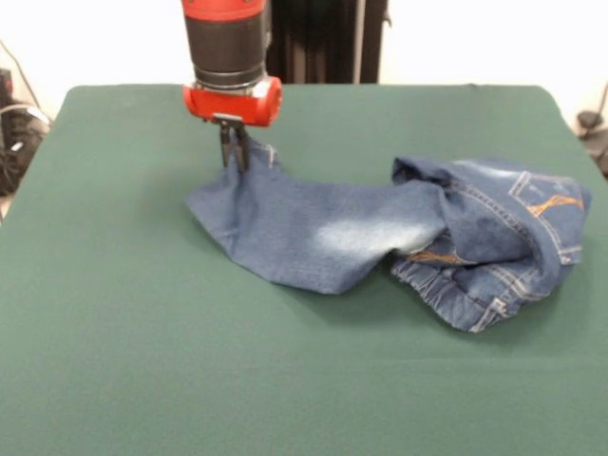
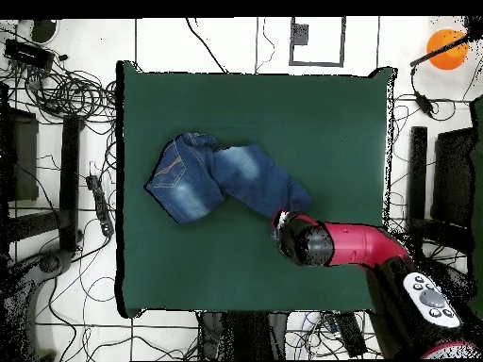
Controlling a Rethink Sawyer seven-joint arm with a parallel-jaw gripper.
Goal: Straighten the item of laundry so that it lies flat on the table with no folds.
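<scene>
The blue denim jeans (image 1: 380,233) lie crumpled on the green table (image 1: 285,380). One leg stretches left toward my gripper. The waist end, with orange stitching and a pocket, is bunched at the right (image 1: 513,237). My gripper (image 1: 234,152) comes down from the red and black arm and is shut on the hem of that leg, lifting it slightly. In the overhead view the jeans (image 2: 222,179) lie left of centre and the gripper (image 2: 283,224) is at the leg's end, mostly hidden under the arm.
Cables and equipment (image 2: 57,85) lie on the floor around the table. An orange ball (image 2: 446,45) sits at the overhead view's top right. The arm's body (image 2: 363,245) reaches over the table's lower right part.
</scene>
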